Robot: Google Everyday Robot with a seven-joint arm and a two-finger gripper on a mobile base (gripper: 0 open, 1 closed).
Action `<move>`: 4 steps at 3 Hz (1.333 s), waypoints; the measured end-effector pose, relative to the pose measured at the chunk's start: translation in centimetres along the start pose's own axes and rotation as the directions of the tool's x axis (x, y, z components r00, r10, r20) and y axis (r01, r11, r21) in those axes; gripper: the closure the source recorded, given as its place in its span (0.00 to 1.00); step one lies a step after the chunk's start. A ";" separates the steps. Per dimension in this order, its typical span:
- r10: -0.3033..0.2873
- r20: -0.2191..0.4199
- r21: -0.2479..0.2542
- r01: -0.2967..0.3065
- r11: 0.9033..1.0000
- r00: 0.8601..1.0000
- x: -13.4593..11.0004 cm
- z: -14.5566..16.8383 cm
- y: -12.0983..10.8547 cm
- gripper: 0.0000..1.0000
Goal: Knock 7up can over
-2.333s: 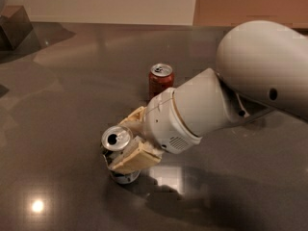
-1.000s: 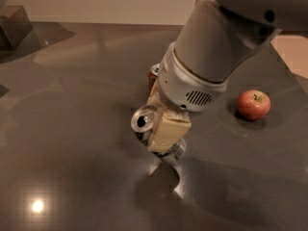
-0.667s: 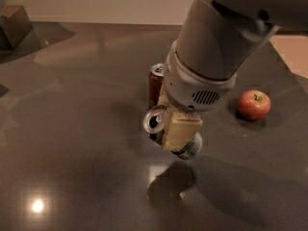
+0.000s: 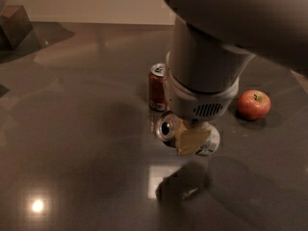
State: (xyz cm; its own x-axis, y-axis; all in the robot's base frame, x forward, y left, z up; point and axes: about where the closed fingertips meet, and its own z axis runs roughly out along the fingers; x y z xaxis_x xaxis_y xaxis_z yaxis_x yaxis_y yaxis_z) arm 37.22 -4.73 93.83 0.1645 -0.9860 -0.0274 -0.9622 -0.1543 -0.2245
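Observation:
The 7up can (image 4: 166,127) is silver with dark print. It lies on its side between my fingers, its shiny top facing left. My gripper (image 4: 193,144) hangs under the big white arm in the middle of the view and is shut on the can. One tan finger (image 4: 190,138) lies across the can's front and hides most of the label. The can seems to be held a little above the dark table (image 4: 72,129), and a shadow falls below it.
A red can (image 4: 157,87) stands upright just behind and to the left of the gripper. A red apple (image 4: 253,104) lies to the right. A dark box (image 4: 14,25) sits at the far left corner. My arm fills the upper right.
My gripper has carried the 7up can to the right and towards the red can. The can has gone from upright to lying on its side.

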 end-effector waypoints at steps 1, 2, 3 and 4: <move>-0.041 -0.076 0.020 0.042 0.999 0.996 0.2 0.4 0.5 1.00; -0.086 -0.126 0.009 0.088 0.996 0.988 0.2 1.4 1.2 1.00; -0.137 -0.150 -0.026 0.134 0.991 0.979 0.2 3.0 1.9 1.00; -0.196 -0.165 -0.074 0.186 0.980 0.967 0.0 4.8 2.4 0.83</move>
State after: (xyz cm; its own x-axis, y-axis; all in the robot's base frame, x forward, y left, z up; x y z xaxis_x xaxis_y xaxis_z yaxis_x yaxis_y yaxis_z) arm 35.97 -4.82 88.64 0.3116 -0.9333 0.1784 -0.9283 -0.3391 -0.1526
